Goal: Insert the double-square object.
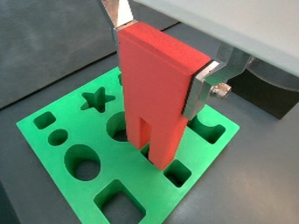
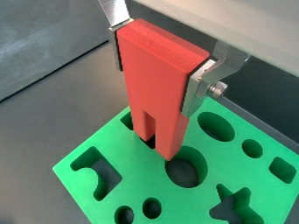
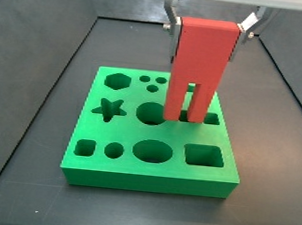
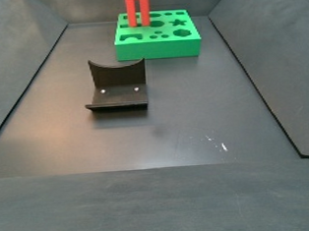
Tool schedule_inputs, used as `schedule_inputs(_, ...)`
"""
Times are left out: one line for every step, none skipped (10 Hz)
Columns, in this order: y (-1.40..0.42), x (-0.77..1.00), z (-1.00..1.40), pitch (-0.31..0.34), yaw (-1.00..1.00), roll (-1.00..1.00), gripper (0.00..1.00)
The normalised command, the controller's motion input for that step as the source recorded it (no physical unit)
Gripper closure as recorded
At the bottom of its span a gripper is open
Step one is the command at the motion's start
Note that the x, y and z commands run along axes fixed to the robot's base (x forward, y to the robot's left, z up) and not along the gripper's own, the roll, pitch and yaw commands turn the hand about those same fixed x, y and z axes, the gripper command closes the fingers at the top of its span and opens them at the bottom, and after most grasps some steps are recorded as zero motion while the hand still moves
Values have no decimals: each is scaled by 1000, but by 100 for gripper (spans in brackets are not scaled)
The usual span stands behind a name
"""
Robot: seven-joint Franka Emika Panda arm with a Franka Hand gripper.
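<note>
My gripper (image 1: 162, 54) is shut on the upper body of the double-square object (image 1: 158, 87), a tall red block with two parallel legs, and holds it upright. Both show in both wrist views, the gripper (image 2: 160, 59) and the block (image 2: 158, 92) alike. In a side view the gripper (image 3: 209, 30) holds the block (image 3: 203, 64) over the green board (image 3: 148, 175), at the back right of its top. The leg tips reach the board's top face by two square holes; I cannot tell whether they have entered. In a side view the block (image 4: 135, 5) stands over the board (image 4: 160, 50); the gripper is cut off.
The green board (image 1: 59, 140) (image 2: 131, 179) has several other cut-outs: star, hexagon, circles, oval, square. The dark fixture (image 4: 116, 85) stands on the black floor in front of the board. Dark walls line the floor on both sides.
</note>
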Motion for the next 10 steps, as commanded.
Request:
schedule_inputs(0, 886, -291, -99, -63, -193, 100)
schedule_inputs(49, 663, -271, -227, -31, -297, 100)
schedule_inputs(0, 597, -197, -204, -63, -151, 100)
schedule_inputs(0, 477, -206, 0, 0, 59, 100)
schedule_inputs(9, 240, -246, 7, 137, 207, 100)
schedule_inputs(0, 46, -226, 21, 194, 303, 100)
schedule_inputs(0, 20, -157, 71, 146, 347, 100)
schedule_inputs(0, 29, -126, 127, 0, 330, 100)
schedule_inputs(0, 0, -100, 139, -60, 320, 100)
schedule_inputs(-6, 0, -154, 123, -129, 237, 100)
